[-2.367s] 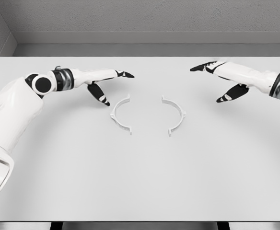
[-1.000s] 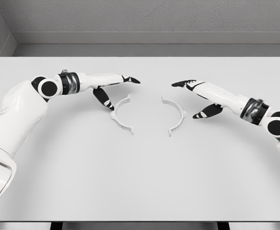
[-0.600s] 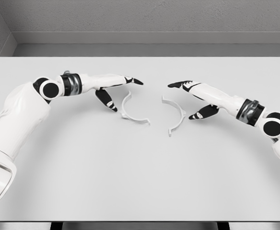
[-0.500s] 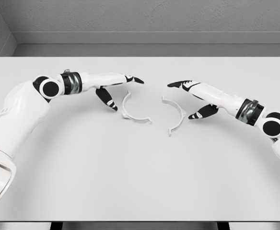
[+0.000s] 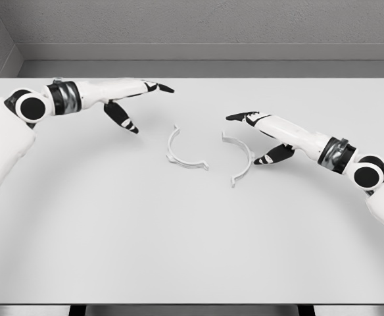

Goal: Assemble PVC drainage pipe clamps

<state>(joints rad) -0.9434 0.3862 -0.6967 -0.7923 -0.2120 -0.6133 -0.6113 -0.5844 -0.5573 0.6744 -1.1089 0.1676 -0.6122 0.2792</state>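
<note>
Two white half-ring clamp pieces lie flat near the middle of the white table (image 5: pixel 192 250). The left clamp half (image 5: pixel 182 153) is turned so its opening faces up and to the right. The right clamp half (image 5: pixel 240 158) opens toward the left. My left hand (image 5: pixel 134 102) hovers up and left of the left half, fingers spread, holding nothing. My right hand (image 5: pixel 256 135) is spread just right of the right half, thumb low beside its rim and index finger stretched above its upper end. Whether it touches is unclear.
A grey wall runs along the far edge of the table. Nothing else lies on the tabletop.
The left clamp half was pushed right and rotated. Since then my left hand has pulled back up and to the left. My right hand has crept slightly closer to the right half.
</note>
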